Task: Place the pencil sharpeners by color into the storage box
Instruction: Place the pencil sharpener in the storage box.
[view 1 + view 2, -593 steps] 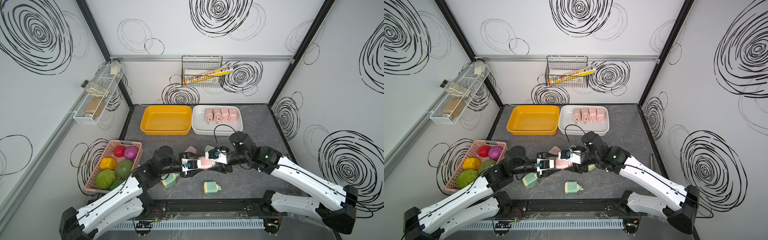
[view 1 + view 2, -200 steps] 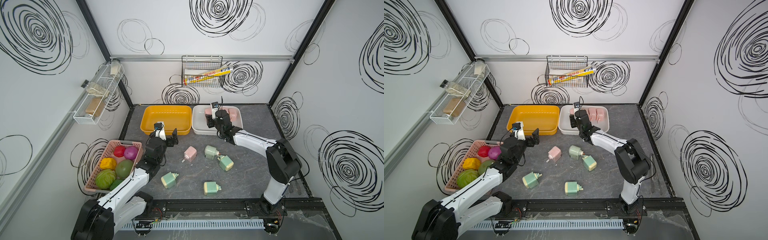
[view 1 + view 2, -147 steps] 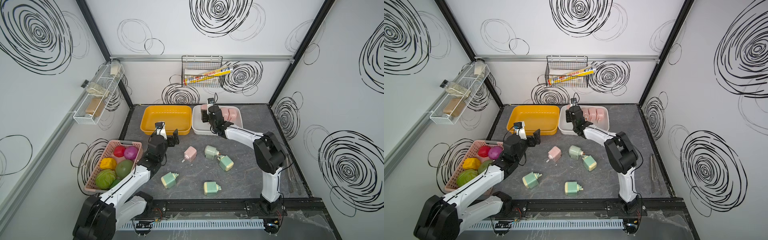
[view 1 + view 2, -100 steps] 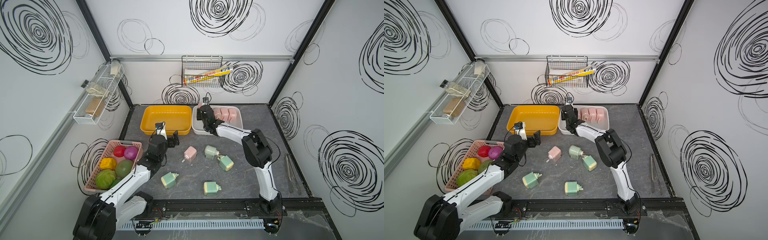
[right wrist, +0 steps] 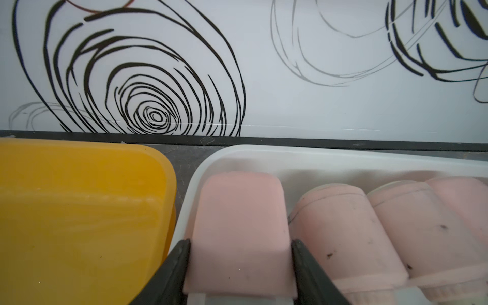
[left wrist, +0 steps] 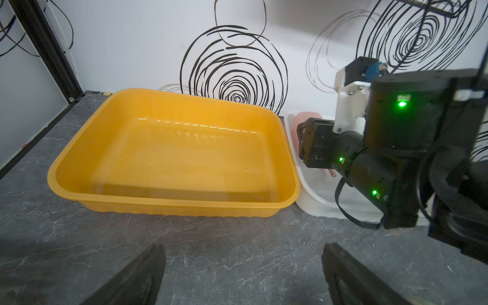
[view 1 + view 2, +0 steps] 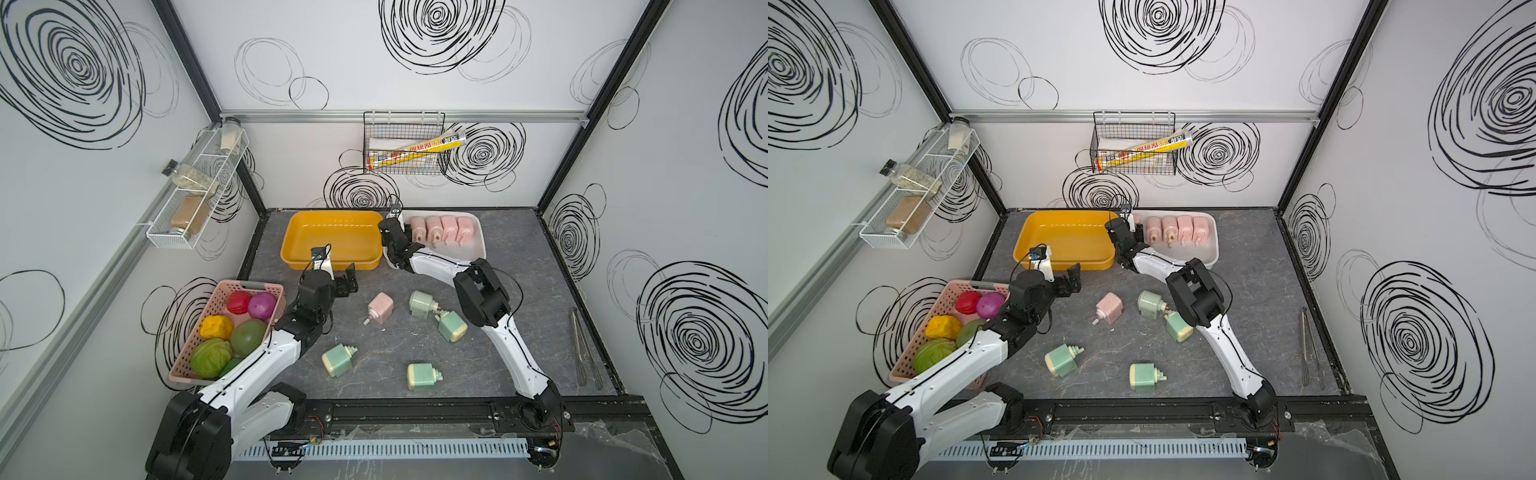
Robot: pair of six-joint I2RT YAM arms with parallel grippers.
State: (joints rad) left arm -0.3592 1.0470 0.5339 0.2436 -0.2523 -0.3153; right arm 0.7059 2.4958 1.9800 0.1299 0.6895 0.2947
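1. The right claw [image 5: 240, 247] was clamped on a pink sharpener [image 5: 239, 211], one finger on each flat side. It was at the end of the white tray [image 7: 465, 259] nearest the yellow tray [image 7: 332, 237]. That spot looked chosen to extend the row of pink sharpeners [image 7: 449, 226] lying side by side, keeping one colour to one tray.
2. The held block pointed the same way as its neighbours, probably so it would sit flush beside them. It seemed ready for release, though whether it touched the tray floor could not be told.
3. The left claw [image 6: 245, 280] stood wide with nothing between its fingers. It hung over the surface [image 7: 519, 270] just in front of the yellow tray, apparently clear of the right arm's work.
4. The yellow tray was bare. Four green sharpeners [image 7: 422, 376] and a loose pink sharpener [image 7: 380, 307] lay scattered on the surface, so about half the sorting remained.
5. Only the right wrist view showed the grip itself and the narrow gap to the next block. In both top views the claw largely covered the held block.
6. Only the top views gave the count of what lay unsorted. The left wrist view showed a sliver of pink beyond the right claw, and the yellow tray's bare floor.
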